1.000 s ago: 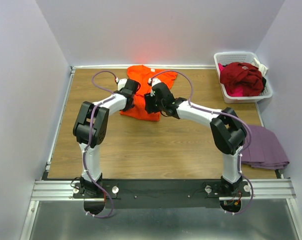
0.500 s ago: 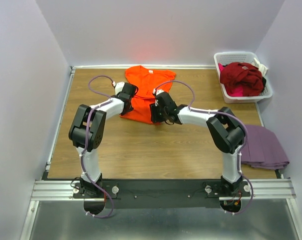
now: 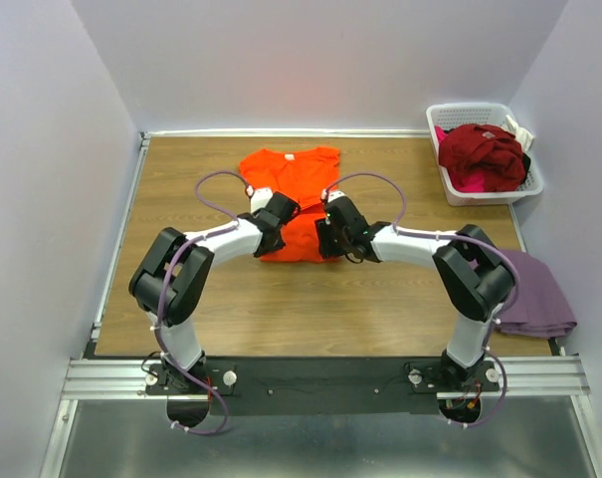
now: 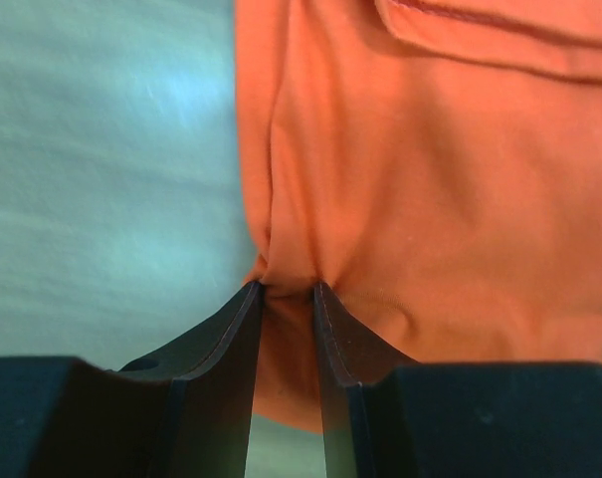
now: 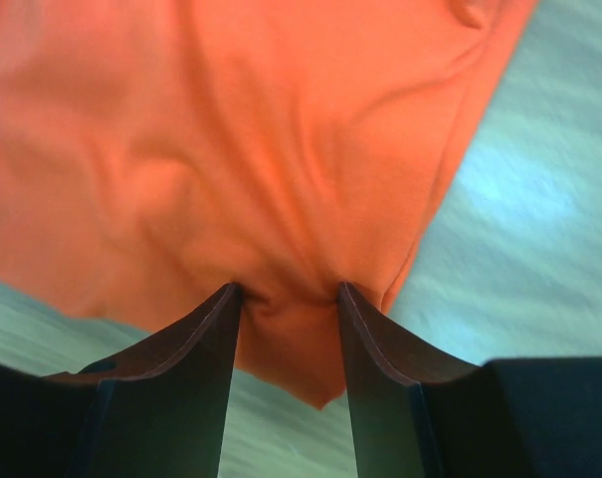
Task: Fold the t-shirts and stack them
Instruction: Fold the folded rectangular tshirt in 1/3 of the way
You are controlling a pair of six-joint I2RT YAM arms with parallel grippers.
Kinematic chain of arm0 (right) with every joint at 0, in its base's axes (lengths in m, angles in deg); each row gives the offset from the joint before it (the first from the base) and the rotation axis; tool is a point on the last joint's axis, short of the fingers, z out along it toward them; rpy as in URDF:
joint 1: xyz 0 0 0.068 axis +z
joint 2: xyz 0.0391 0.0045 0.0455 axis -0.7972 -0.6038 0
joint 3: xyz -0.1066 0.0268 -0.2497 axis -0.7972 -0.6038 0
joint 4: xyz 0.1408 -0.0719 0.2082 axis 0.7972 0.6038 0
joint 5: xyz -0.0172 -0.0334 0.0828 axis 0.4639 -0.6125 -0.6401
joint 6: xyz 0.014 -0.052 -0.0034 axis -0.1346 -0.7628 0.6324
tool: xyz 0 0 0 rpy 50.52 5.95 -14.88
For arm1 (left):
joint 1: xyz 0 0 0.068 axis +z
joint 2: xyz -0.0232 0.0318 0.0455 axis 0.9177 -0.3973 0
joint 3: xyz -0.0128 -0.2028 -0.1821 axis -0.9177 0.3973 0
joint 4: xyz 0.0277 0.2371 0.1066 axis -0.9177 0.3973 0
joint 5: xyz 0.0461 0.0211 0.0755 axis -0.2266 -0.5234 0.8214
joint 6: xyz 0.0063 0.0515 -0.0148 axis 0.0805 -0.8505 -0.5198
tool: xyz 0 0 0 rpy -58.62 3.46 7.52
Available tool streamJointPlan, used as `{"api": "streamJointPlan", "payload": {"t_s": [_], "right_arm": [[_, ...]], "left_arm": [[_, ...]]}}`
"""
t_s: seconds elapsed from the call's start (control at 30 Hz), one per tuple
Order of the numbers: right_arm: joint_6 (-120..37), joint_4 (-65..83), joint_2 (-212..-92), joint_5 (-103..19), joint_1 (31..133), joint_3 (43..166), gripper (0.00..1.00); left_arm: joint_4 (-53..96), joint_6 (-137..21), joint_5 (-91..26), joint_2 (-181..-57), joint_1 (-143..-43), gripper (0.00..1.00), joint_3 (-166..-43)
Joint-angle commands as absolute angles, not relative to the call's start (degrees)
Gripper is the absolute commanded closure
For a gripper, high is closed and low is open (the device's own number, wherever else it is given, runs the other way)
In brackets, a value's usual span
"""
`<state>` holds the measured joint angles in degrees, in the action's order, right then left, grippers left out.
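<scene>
The bright orange t-shirt (image 3: 293, 174) lies spread on the wooden table, neck toward the far wall. My left gripper (image 3: 278, 215) is shut on its near left hem corner; in the left wrist view the fabric (image 4: 430, 179) is pinched between the narrow jaws (image 4: 286, 289). My right gripper (image 3: 327, 232) grips the near right hem corner; in the right wrist view the cloth (image 5: 231, 129) bunches between the jaws (image 5: 286, 291), which stand wider apart. A dark red t-shirt (image 3: 480, 151) and a pink one (image 3: 466, 183) lie in the basket. A folded mauve-purple t-shirt (image 3: 539, 294) lies at the right edge.
The white slatted basket (image 3: 452, 110) stands at the far right corner. Grey walls close in the table on three sides. Bare wood (image 3: 310, 309) lies between the orange shirt and the arm bases.
Both grippers have pulled the orange t-shirt toward the near edge. It now lies lower on the table and flatter.
</scene>
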<state>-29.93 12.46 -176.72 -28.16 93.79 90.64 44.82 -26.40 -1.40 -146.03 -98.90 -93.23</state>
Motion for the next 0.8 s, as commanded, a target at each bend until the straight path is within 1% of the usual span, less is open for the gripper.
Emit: {"api": "streamJointPlan", "payload": {"t_s": [0.0, 0.13, 0.23, 0.47, 0.6, 0.77], "right_arm": [[-29.67, 19.83, -172.49, -24.85, 93.82, 84.55, 0.48], [-28.35, 22.2, -166.87, -24.76, 93.9, 80.42, 0.48], [-27.29, 23.35, -162.29, -25.11, 93.82, 77.95, 0.48], [-26.68, 25.63, -155.43, -24.5, 93.82, 80.32, 0.48], [-27.82, 25.72, -156.83, -23.44, 93.82, 84.71, 0.48], [-28.87, 25.55, -164.74, -22.39, 93.82, 91.47, 0.48]], "left_arm": [[54.13, -20.51, -8.49, -145.3, -104.55, 0.64, -84.76], [57.11, -17.52, -7.27, -141.88, -106.23, 0.63, -81.68], [58.87, -16.55, -5.61, -139.94, -106.23, 0.63, -81.76], [64.4, -15.41, 0.11, -138.17, -106.23, 0.63, -86.85], [65.99, -15.32, 2.31, -137.73, -106.14, 0.63, -91.42], [67.31, -15.59, 4.95, -138.17, -106.14, 0.63, -97.21]]}}
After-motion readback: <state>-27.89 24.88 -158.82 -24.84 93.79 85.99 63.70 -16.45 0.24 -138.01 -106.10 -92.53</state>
